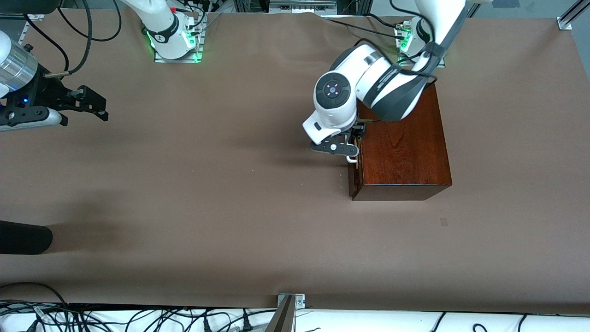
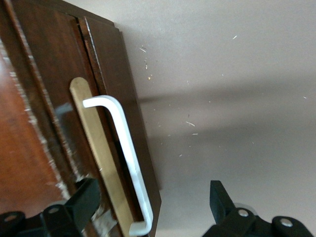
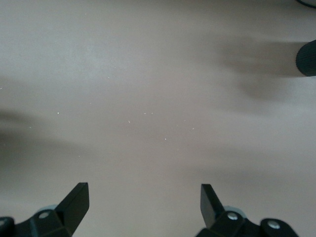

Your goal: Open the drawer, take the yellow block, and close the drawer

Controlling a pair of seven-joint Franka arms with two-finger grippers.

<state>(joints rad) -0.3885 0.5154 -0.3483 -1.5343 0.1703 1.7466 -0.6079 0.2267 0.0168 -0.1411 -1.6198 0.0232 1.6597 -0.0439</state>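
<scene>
The glossy mahogany box stands on the table toward the left arm's end. Its drawer is shut, with the white U-shaped handle on a pale wooden strip across its dark front. My left gripper is open at the drawer front. In the left wrist view one finger is over the box and the other is over the table, so the handle's end lies between them, untouched. The yellow block is hidden. My right gripper is open and empty and waits above the table at the right arm's end; the right wrist view shows only bare table under it.
The table is covered in brown paper. A black cylinder juts in at the right arm's end, nearer the front camera, and also shows in the right wrist view. A metal bracket sits at the front edge.
</scene>
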